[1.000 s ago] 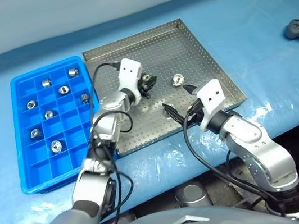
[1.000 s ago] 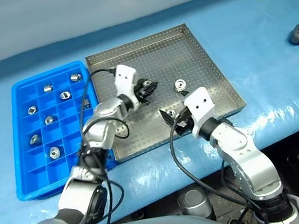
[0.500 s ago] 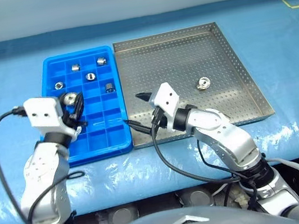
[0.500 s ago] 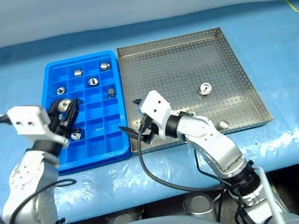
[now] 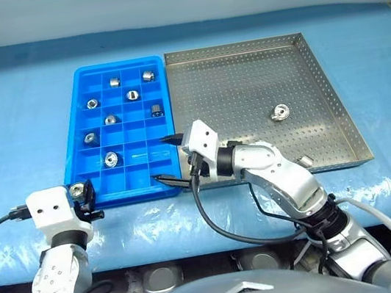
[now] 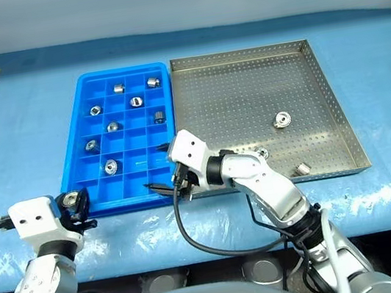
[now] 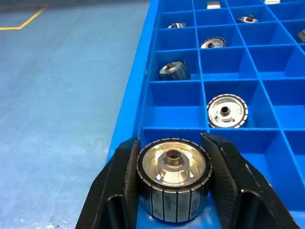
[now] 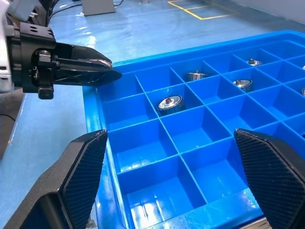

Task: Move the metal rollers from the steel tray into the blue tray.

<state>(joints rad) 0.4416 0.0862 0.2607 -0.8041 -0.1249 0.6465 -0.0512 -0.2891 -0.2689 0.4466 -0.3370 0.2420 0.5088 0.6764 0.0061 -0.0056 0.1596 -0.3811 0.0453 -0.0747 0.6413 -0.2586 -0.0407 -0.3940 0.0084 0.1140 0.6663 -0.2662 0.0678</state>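
Left gripper (image 7: 174, 179) pinching a ribbed silver metal roller (image 7: 174, 172); right gripper (image 8: 174, 183) spread, empty. Best centred above an empty cell of the bright blue gridded plastic tray (image 7: 143, 78) before letting go.

Head stereo pair looking down from above over both trays, nearly identical coverage, left wrist view close and low at the blue tray (image 7: 143, 95) near corner, right wrist view low across perhaps the same end
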